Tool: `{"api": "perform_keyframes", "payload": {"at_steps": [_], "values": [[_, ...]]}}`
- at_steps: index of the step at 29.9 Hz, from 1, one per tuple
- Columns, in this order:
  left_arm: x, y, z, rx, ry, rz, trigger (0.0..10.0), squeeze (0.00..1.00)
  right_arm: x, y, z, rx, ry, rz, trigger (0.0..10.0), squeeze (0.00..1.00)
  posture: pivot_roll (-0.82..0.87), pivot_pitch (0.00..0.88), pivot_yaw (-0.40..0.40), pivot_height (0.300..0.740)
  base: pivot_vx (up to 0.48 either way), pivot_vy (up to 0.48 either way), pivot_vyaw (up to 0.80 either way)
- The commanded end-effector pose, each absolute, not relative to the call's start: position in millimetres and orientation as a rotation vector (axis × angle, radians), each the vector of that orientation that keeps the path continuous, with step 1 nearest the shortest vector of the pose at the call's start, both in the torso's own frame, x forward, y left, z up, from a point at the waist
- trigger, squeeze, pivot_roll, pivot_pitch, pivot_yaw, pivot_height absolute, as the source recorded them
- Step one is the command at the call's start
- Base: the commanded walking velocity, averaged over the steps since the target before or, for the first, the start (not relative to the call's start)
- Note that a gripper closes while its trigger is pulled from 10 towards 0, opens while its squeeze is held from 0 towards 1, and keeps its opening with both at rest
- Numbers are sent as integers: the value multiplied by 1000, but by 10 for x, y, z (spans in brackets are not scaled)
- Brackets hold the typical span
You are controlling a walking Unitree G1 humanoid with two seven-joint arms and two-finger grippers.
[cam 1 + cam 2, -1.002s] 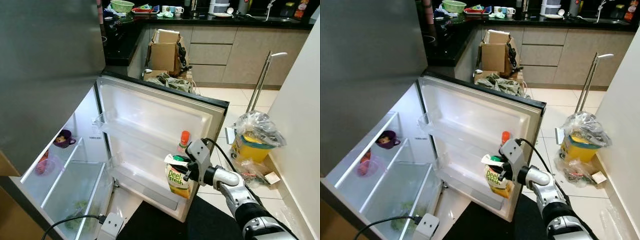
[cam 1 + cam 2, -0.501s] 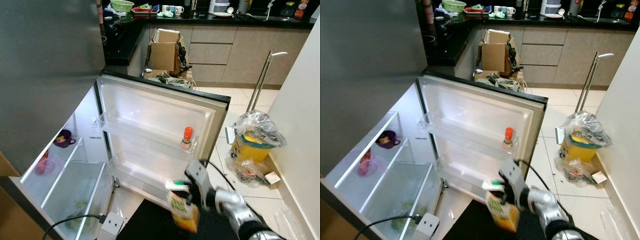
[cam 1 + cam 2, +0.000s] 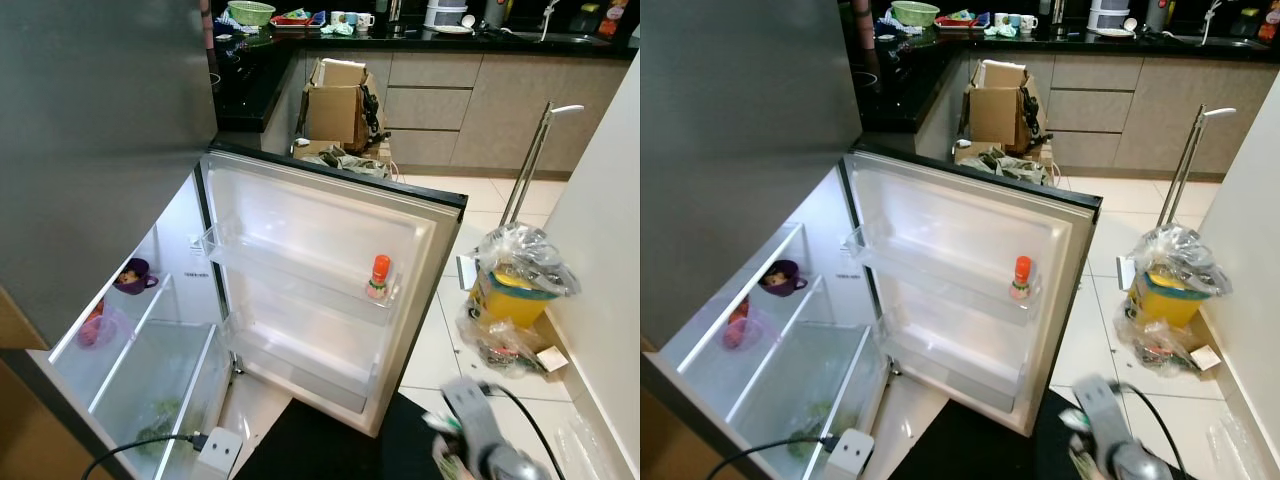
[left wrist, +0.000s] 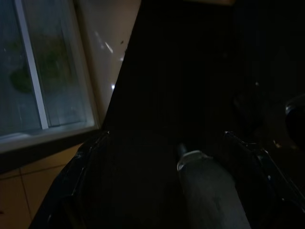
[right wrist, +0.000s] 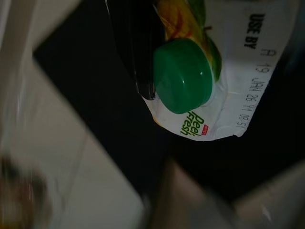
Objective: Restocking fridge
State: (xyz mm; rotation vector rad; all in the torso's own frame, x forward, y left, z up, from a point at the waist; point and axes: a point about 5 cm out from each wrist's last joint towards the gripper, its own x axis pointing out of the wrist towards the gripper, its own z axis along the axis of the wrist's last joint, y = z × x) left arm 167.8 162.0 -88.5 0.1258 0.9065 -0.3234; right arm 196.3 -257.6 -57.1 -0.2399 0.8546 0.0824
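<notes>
The fridge door (image 3: 330, 250) stands wide open, with a small orange-capped bottle (image 3: 379, 277) on its upper door shelf. My right arm (image 3: 475, 445) is low at the bottom right, blurred, below and to the right of the door. In the right wrist view my right gripper (image 5: 214, 71) is shut on a Peel Fresh juice carton (image 5: 224, 86) with a green cap (image 5: 183, 76); one black finger (image 5: 138, 52) presses beside the cap. The left wrist view is very dark; my left gripper (image 4: 171, 157) hangs idle with its fingers apart over a dark surface.
Inside the fridge sit a purple cup (image 3: 130, 275), a pink bowl (image 3: 97, 328) and greens in the drawer (image 3: 160, 425). The white wrist of my left arm, with its cable (image 3: 222, 452), is below. A bagged yellow bin (image 3: 515, 275), a mop pole (image 3: 525, 160) and cardboard boxes (image 3: 335, 100) stand around.
My right arm has dropped from the door shelf height down to the bottom edge of the view, still holding the carton. The camera has shifted slightly.
</notes>
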Motion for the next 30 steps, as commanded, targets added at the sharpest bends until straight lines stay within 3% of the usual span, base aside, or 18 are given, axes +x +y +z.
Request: {"api": "perform_keyframes", "payload": {"at_steps": [1,6,20,30], "values": [[1595,1621,-929,115,949,-307,10000,0,1928,-2580,-592,-216,860,49,10000,0,-66,0,-22,740,0,0,0],[1520,1664,-964,75,991,-262,10000,0,1854,-2575,-634,-210,873,19,10000,0,-75,0,-14,740,0,0,0],[1448,1680,-989,4,1010,-233,10000,0,2000,-2506,-583,-272,852,63,10000,0,-99,0,-18,740,0,0,0],[1365,1609,-1024,-30,1027,-212,10000,0,1945,-2426,-630,-313,867,140,10000,0,-95,0,-37,740,0,-405,0]]}}
